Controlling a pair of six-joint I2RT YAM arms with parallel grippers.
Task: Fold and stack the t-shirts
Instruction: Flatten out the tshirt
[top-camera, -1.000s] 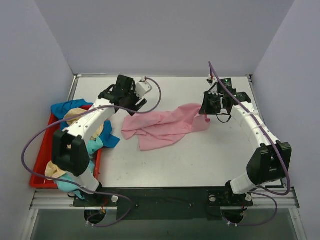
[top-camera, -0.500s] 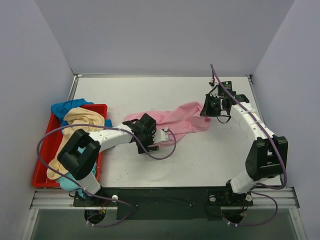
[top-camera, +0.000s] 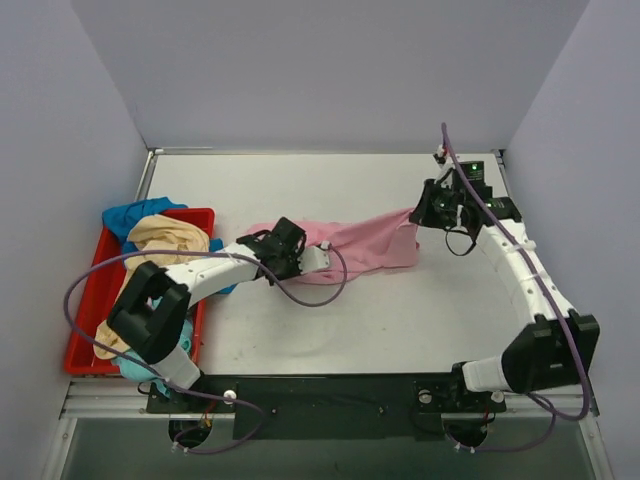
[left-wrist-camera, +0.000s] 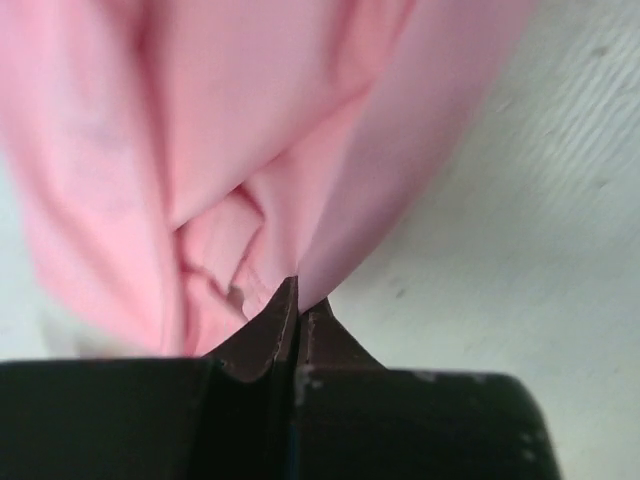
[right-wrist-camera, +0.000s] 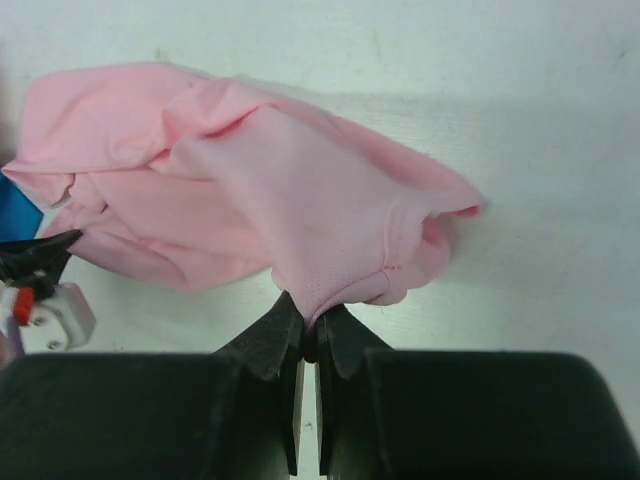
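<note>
We hold the soft light-pink cloth t-shirt (top-camera: 365, 245) slack over the white worktop (top-camera: 400, 310) — left jaws clamping its nine-o'clock end, right jaws its three-o'clock corner — likely to spread it flat.

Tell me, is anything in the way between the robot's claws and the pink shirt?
No, nothing visible is. The left gripper and the right gripper are each pinched shut on a fold of the pink t-shirt, one at each end, with only cloth in their grip.

Grips the right end of a crumpled light pink cloth t-shirt (right-wrist-camera: 250, 190) with the black two-finger right gripper (right-wrist-camera: 308, 316), fingertips pressed together; sprawls leftward over the white tabletop (right-wrist-camera: 530, 110).
</note>
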